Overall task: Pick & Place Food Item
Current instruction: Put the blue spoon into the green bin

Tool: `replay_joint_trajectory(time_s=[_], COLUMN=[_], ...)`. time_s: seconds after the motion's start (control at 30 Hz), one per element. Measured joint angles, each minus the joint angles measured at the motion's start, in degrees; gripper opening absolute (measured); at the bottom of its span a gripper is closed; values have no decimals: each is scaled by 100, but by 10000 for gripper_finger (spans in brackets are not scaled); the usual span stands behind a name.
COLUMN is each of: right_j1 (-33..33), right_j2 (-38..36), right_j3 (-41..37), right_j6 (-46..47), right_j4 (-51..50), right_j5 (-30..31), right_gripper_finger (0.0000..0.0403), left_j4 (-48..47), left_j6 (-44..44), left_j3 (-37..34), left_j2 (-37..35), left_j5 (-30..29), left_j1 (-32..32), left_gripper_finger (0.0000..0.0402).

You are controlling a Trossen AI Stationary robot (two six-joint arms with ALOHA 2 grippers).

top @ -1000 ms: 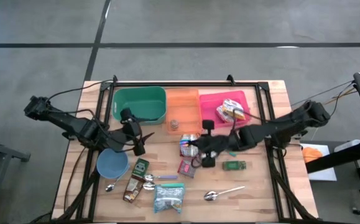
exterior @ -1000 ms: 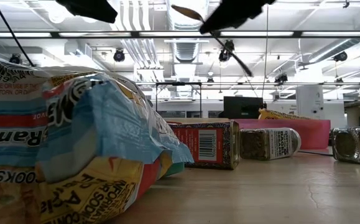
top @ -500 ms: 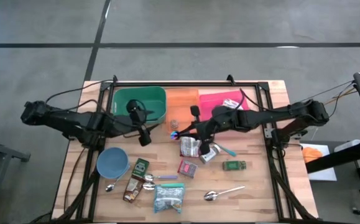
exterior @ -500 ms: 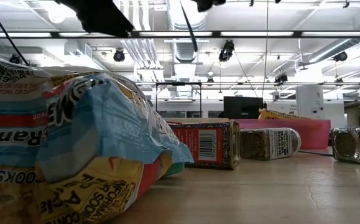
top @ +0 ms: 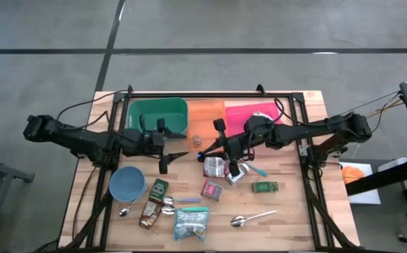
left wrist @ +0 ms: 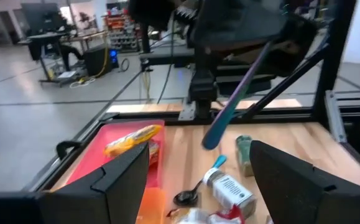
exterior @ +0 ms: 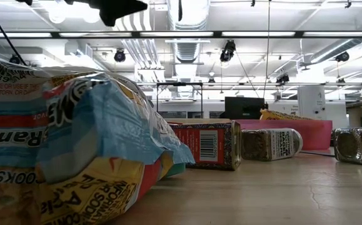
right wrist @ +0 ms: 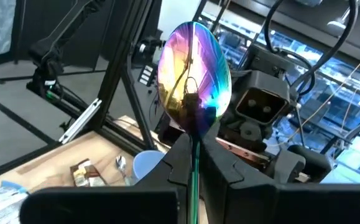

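Overhead, right gripper jaws clamped on iridescent spoon, handle mostly hidden, left gripper jaws parted, empty.

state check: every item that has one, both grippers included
right gripper: shut on iridescent spoon, held up over the table
left gripper: open, empty, facing the right arm
pink bin: holds a yellow snack pack
green bin: contents unclear
spice jar: lying on its side
blue bowl: upright

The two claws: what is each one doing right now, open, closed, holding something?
Left gripper: open, holding nothing, raised beside the green bin.
Right gripper: shut on the iridescent spoon, raised over the table's middle.
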Motion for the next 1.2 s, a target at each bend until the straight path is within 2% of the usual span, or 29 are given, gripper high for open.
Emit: replay_joint_trajectory(time_s=[0.5, 0.9, 1.03, 1.2], right_j1=[5, 4, 7, 7], right_j2=[333, 483, 517, 520], right_j3=[51, 194, 239, 245], right_j6=[173, 158, 170, 157], right_j4=[519, 552, 564, 565], right_j5=[-95, -297, -396, -427], right_gripper_finger=[11, 11, 11, 11], left_j4=[296, 354, 354, 348], left_j6=[399, 379, 379, 382], left_j3=[685, 871, 871, 871], left_j2=[941, 1227, 1227, 1227], left_j5=[554, 1317, 1405, 1479], left_j1=[11, 20, 20, 20], left_gripper_finger=[279, 276, 246, 159])
